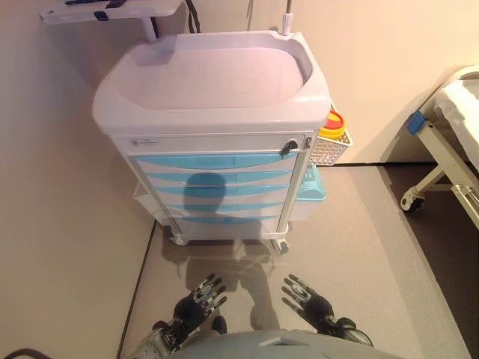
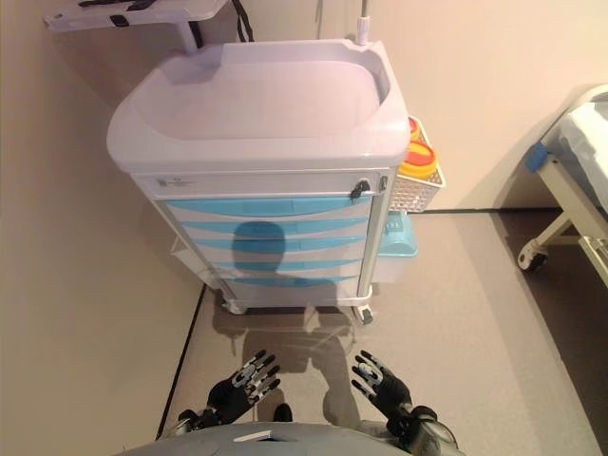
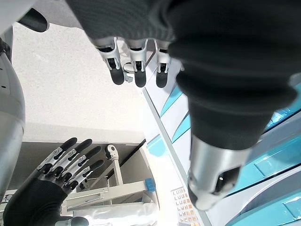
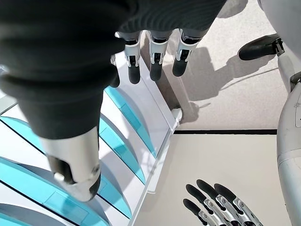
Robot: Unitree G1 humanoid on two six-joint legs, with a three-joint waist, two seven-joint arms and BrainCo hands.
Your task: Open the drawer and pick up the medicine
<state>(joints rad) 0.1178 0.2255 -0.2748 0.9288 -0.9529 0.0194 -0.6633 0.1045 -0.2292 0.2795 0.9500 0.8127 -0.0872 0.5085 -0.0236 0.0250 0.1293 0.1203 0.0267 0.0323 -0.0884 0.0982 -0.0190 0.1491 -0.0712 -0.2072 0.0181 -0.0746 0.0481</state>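
A white medical cart (image 1: 217, 112) stands against the wall ahead, with several blue-fronted drawers (image 1: 217, 161), all shut. No medicine shows in any view. My left hand (image 1: 200, 297) and right hand (image 1: 307, 299) hang low in front of the cart, well short of it, fingers straight and empty. In the left wrist view my own fingers (image 3: 136, 66) point toward the drawer fronts (image 3: 181, 127), and the right hand (image 3: 66, 165) shows beside them. The right wrist view shows my right fingers (image 4: 155, 61) near the drawer fronts (image 4: 120, 141).
A wire basket (image 1: 329, 147) holding a yellow and red container (image 1: 334, 123) hangs on the cart's right side, over a blue bin (image 1: 310, 187). A bed frame on castors (image 1: 441, 164) stands at the right. A shelf arm (image 1: 112, 10) sits behind the cart. A wall runs along the left.
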